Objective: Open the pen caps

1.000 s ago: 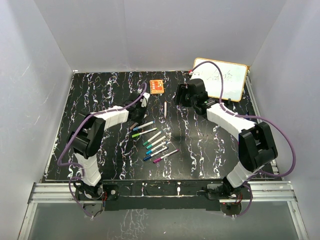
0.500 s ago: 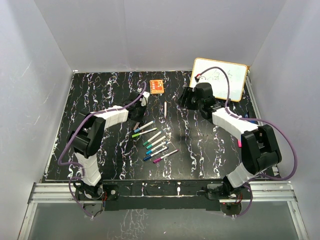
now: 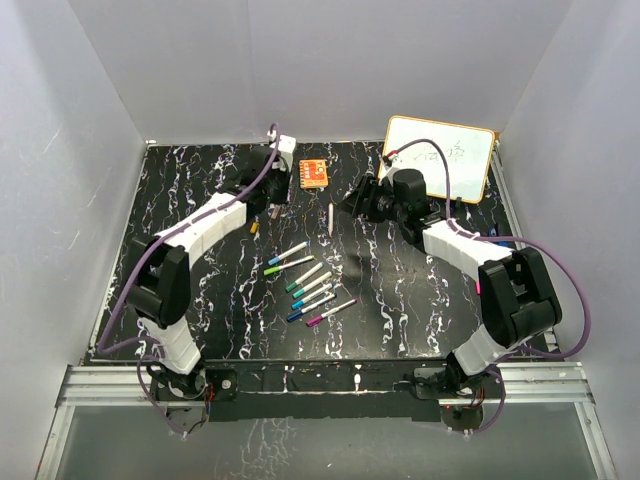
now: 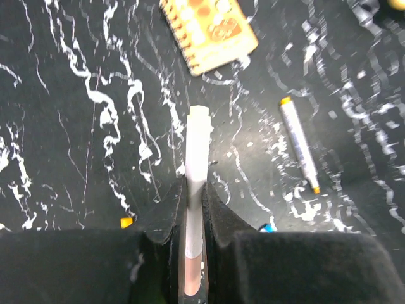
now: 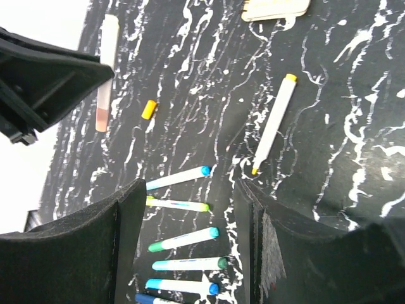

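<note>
My left gripper is shut on a white pen whose pale pink end sits deep between the jaws. In the top view this gripper hangs over the back left of the table. Below it lies a loose yellow cap, which also shows in the right wrist view. An uncapped pen with yellow ends lies alone. Several capped pens lie in a row mid-table. My right gripper is open above that row and holds nothing; in the top view it is near the lone pen.
An orange spiral notebook lies at the back centre. A whiteboard leans at the back right corner. White walls close off the table on three sides.
My left gripper has shut on a pen from the row, lifted it and carried it toward the back. A yellow cap now lies where it was. My right gripper has shifted slightly left.
</note>
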You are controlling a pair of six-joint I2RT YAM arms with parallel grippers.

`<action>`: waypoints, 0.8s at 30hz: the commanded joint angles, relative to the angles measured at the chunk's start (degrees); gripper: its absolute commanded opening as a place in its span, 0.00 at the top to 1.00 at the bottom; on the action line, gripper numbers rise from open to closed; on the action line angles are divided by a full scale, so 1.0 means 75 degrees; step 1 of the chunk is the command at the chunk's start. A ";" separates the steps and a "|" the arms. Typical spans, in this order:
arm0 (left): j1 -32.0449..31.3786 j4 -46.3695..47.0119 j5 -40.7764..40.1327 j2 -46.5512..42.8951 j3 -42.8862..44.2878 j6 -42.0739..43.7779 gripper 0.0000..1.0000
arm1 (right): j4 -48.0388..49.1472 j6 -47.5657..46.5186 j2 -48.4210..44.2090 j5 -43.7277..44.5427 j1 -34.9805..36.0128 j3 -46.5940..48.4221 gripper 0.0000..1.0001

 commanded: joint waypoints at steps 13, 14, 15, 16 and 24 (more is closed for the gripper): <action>-0.0126 0.1821 0.3181 -0.1368 -0.1277 -0.2684 1.00 | 0.2333 0.1412 -0.0139 -0.1014 0.0004 -0.0580 0.44; -0.0176 0.1911 0.3245 -0.1365 -0.1301 -0.2761 1.00 | 0.2410 0.1449 -0.0121 -0.1039 0.0001 -0.0600 0.44; -0.0234 0.2006 0.3305 -0.1340 -0.1322 -0.2846 1.00 | 0.2514 0.1494 -0.0097 -0.1066 -0.0002 -0.0634 0.44; -0.0291 0.2077 0.3363 -0.1319 -0.1322 -0.2915 1.00 | 0.2571 0.1560 -0.0089 -0.1083 0.0001 -0.0660 0.44; -0.0933 0.2504 0.3588 -0.0896 -0.1048 -0.3365 1.00 | 0.2688 0.1773 0.0008 -0.1015 0.0002 -0.0687 0.45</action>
